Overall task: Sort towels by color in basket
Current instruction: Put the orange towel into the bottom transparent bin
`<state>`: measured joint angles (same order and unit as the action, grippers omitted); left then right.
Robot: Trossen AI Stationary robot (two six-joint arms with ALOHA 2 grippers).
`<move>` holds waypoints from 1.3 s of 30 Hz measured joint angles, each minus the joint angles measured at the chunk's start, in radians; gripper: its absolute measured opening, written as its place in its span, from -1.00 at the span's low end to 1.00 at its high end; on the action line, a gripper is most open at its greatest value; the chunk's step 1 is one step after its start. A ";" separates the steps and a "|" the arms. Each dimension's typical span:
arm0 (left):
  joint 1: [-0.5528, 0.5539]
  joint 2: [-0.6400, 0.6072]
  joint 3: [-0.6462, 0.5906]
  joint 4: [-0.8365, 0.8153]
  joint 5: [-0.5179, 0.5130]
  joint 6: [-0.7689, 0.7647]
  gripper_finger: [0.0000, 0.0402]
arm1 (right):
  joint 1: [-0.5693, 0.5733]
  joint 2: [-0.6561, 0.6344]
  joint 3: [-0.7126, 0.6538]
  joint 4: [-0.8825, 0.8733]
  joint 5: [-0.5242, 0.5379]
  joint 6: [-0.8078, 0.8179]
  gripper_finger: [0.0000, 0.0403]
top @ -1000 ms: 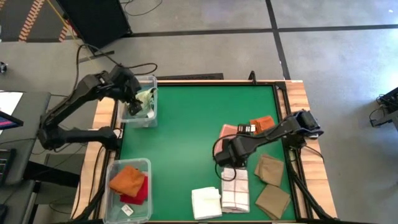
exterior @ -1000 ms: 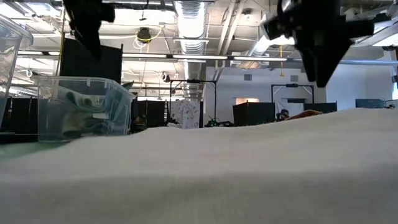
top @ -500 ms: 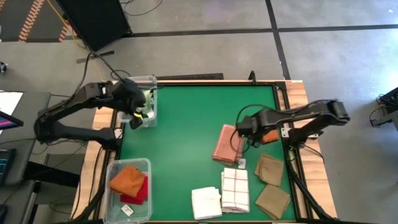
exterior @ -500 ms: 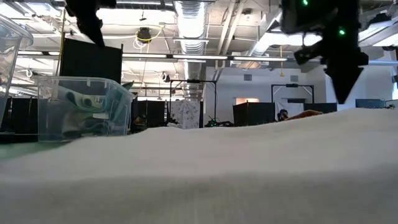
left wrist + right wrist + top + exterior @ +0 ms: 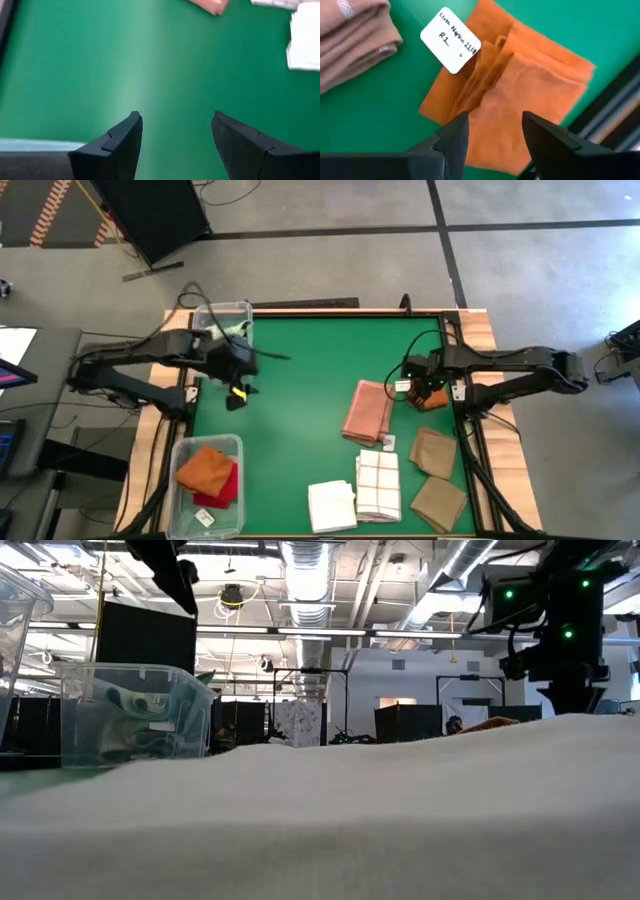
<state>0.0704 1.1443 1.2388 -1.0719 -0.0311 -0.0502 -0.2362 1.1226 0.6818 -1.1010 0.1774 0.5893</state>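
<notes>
Rust-orange cloth: one orange towel [image 5: 520, 95] with a white paper tag [image 5: 451, 40] lies at the right edge of the green table [image 5: 290, 420], directly under the right gripper [image 5: 492, 137], whose fingers stand apart above it without touching it. Just left of it lies the salmon pink towel [image 5: 366, 411]. Nearer the front are the white-checked towel [image 5: 378, 484], the white towel [image 5: 331, 506] and two tan towels [image 5: 434, 452]. The left gripper [image 5: 175, 142] hovers over bare green surface near the far-left clear bin [image 5: 222, 317], fingers apart and empty. That bin holds a pale green towel [image 5: 135, 705]. The near-left clear bin [image 5: 232, 446] holds a second orange towel [image 5: 203, 468] lying on top of a red towel [image 5: 224, 486].
</notes>
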 joint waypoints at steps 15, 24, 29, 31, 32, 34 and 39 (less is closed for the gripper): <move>-0.170 0.230 0.000 0.063 -0.007 0.007 0.12 | 0.000 0.145 -0.018 0.100 -0.026 0.015 0.59; -0.262 0.249 0.000 0.109 -0.007 -0.006 0.12 | 0.000 0.286 -0.079 0.221 -0.027 0.015 0.54; -0.294 0.246 0.000 0.097 -0.021 -0.030 0.12 | 0.001 0.297 -0.082 0.241 -0.027 0.014 0.15; -0.310 0.246 0.000 0.095 -0.022 -0.039 0.12 | 0.000 0.287 -0.087 0.244 -0.018 0.012 -0.09; -0.316 0.246 0.000 0.095 -0.021 -0.043 0.12 | -0.001 0.282 -0.089 0.243 -0.010 0.009 -0.22; -0.333 0.246 0.000 0.089 -0.021 -0.053 0.12 | -0.003 0.277 -0.089 0.241 -0.001 0.004 -0.51; -0.380 0.246 0.000 0.058 -0.021 -0.086 0.12 | -0.008 0.276 -0.089 0.241 0.005 -0.015 -0.79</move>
<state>-0.3097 1.3907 1.2385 -1.0141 -0.0525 -0.1362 -0.2440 1.3987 0.5933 -0.8597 0.1822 0.5744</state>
